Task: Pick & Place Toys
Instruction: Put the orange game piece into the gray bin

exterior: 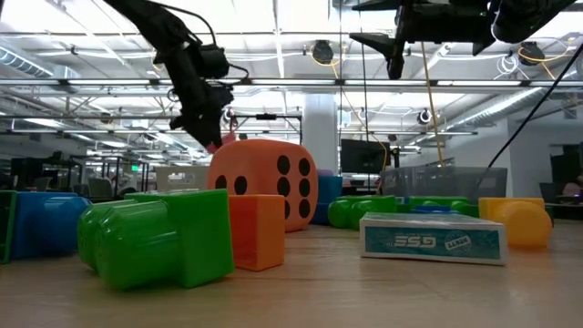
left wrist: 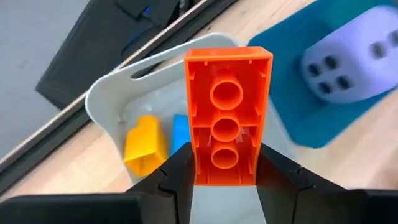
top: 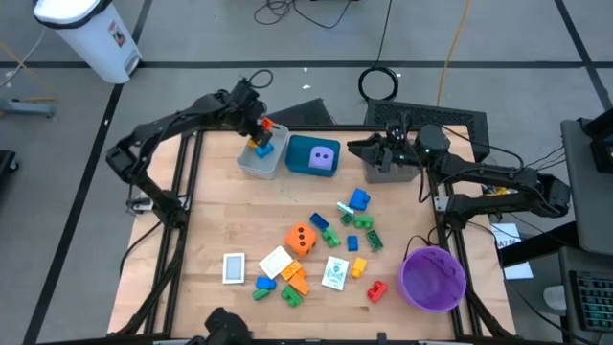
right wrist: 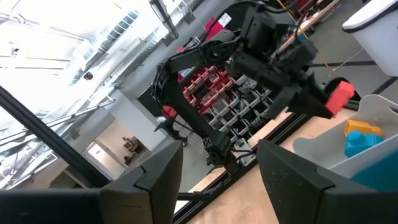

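Left tool point(left wrist: 225, 177) pinches an orange brick point(left wrist: 227, 115) by its long sides, studs down, hanging right over the grey tray point(left wrist: 102, 106) at the surface's far edge, lined up for a drop beside the yellow and blue bricks. Right tool point(right wrist: 217, 180) waits spread and empty over the far-right tray.

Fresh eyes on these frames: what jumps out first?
The left gripper holding an orange brick over the grey tray at the table's far left, which already holds yellow and blue bricks. Next, the purple die in the teal tray, and the orange die amid scattered toys mid-table.
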Robot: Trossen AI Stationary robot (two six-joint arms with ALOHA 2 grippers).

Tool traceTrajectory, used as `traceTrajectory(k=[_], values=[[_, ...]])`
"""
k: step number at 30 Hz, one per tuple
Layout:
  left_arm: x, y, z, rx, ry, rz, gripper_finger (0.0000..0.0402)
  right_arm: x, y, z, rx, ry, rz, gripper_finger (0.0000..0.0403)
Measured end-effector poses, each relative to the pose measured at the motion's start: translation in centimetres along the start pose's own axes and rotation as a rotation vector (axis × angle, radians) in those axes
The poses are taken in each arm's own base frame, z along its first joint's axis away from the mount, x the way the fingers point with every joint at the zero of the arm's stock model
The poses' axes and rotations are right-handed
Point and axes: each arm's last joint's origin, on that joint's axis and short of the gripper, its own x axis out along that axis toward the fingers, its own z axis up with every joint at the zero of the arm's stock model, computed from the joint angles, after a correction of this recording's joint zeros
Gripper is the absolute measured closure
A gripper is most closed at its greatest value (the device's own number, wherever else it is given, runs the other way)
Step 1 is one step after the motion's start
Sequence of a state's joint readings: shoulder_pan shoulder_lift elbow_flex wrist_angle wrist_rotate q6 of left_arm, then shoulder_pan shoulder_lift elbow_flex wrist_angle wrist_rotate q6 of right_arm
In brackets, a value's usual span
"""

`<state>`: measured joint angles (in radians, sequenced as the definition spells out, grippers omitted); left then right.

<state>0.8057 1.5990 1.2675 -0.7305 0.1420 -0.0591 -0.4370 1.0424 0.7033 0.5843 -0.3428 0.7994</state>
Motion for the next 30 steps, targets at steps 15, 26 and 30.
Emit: traceTrajectory(k=[15,26,30], values=[[1.4,1.0,0.0,0.568,0.102,0.236,0.0268,0.0,-0.4,-0.3,0.017,0.031,-0.037,0.0208],[3.7,1.5,0.2,0.738,0.161,0.279,0.0268,0.0,-0.5,-0.4,0.014,0.041,-0.048,0.021],[4.5,1.6,0.3,0.741,0.153,0.273,0.0268,0.0,-0.5,-0.5,0.008,0.044,-0.051,0.021]])
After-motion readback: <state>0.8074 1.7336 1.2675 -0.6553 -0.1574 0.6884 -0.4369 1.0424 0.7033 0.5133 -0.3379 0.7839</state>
